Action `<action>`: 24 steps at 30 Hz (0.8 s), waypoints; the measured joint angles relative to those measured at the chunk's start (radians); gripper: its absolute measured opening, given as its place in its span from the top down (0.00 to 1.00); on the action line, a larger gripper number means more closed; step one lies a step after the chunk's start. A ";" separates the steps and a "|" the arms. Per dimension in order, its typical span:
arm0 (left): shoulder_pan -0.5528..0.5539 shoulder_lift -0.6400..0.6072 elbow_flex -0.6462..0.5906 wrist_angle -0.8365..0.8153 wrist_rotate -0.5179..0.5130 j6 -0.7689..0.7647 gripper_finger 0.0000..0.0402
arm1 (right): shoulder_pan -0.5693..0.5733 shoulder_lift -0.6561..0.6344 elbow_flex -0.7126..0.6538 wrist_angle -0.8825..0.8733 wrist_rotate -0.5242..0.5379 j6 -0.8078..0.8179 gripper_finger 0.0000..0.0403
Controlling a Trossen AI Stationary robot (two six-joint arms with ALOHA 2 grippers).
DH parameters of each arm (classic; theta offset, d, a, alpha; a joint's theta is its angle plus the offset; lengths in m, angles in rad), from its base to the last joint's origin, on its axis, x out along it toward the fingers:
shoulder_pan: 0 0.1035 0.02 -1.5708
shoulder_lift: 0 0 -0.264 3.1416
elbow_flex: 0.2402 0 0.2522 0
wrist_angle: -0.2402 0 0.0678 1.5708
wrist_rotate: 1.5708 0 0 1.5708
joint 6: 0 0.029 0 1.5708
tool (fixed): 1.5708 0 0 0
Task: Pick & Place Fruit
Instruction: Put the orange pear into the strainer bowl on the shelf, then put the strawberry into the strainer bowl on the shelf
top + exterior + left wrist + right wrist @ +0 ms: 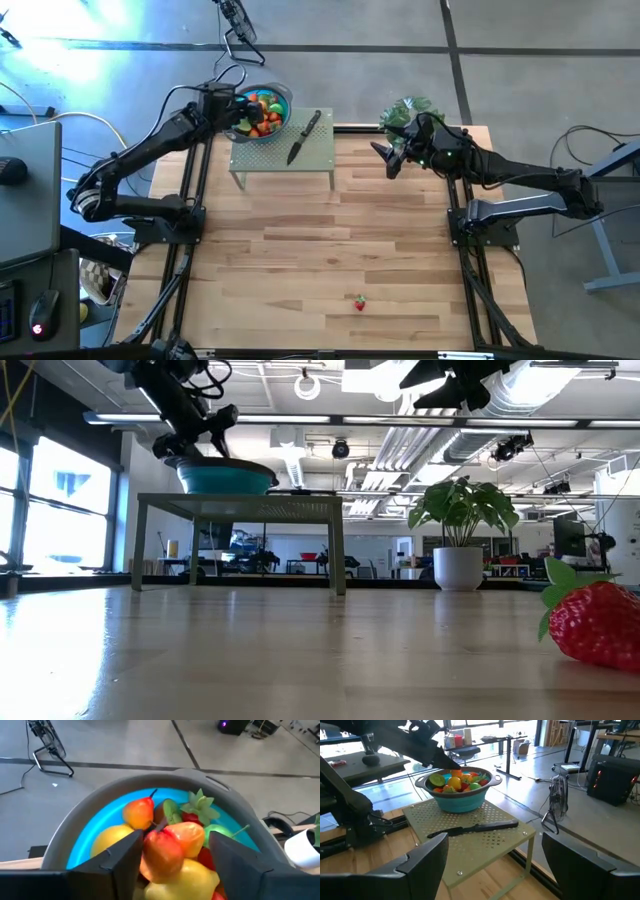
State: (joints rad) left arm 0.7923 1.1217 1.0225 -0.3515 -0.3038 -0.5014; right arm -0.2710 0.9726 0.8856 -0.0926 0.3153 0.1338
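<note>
A blue bowl with a grey rim stands on a small green perforated stand at the table's far side, heaped with toy fruit. My left gripper hangs open over the bowl's left side. Its fingers stand on either side of a red-orange fruit that lies on top of the heap. A strawberry lies alone on the table near the front edge. My right gripper stands open in the air at the far right, beside the stand, with nothing between its fingers. My left gripper comes at the bowl slanting down from the table's left. One finger meets the outline of the red-orange fruit's side; I cannot tell whether it touches. The fruit rests on the other fruit in the bowl.
A black-handled knife lies on the stand beside the bowl. A potted plant stands at the far right, close behind my right gripper. The wooden table lies bare between the stand and the strawberry.
</note>
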 joint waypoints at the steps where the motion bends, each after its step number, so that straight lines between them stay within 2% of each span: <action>1: 0.000 0.005 0.000 0.008 0.000 0.000 0.43 | 0.000 0.000 0.000 -0.001 0.000 0.009 0.22; 8: 0.002 0.000 0.008 0.012 -0.064 0.029 0.36 | 0.001 0.000 0.000 -0.014 0.000 0.023 0.22; 14: -0.001 -0.001 0.106 0.018 -0.076 0.130 0.35 | 0.001 0.000 0.000 -0.014 0.000 0.022 0.22; 20: -0.008 -0.002 0.165 0.015 0.089 0.122 0.36 | 0.000 0.000 0.000 -0.010 0.000 0.020 0.22; 24: -0.077 -0.002 0.164 -0.034 0.112 0.107 0.42 | -0.001 0.000 0.000 0.007 0.000 0.015 0.22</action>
State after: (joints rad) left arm 0.7157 1.1202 1.1870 -0.3855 -0.1917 -0.3940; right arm -0.2717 0.9726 0.8855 -0.0857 0.3153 0.1484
